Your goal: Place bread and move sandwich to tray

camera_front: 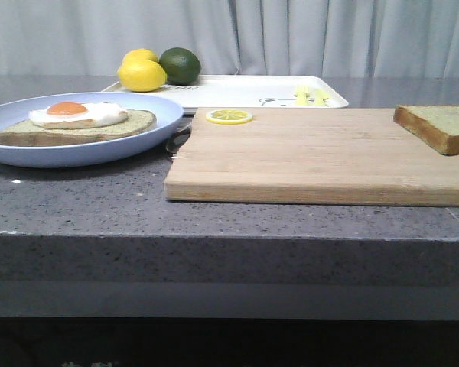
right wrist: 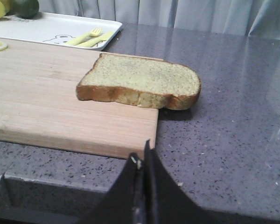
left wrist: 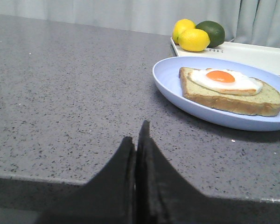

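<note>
Thick pale greenish-beige bread slice (right wrist: pixel 140 84): on light wooden cutting board (right wrist: pixel 46 98), overhanging its edge, ahead of right gripper (right wrist: pixel 142 163), fingers pressed together, untouched

Bread (camera_front: pixel 436 126) on board; egg-topped sandwich (camera_front: pixel 75 124) plated

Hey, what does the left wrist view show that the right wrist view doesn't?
Only the left wrist view shows the light-blue plate holding a bread slice topped with a fried egg, plus the shut left claw. Only the right wrist view shows the loose bread overhanging the cutting board, the yellow fork, and the shut right claw. Both show the tray, the lime, a lemon and the countertop.
</note>
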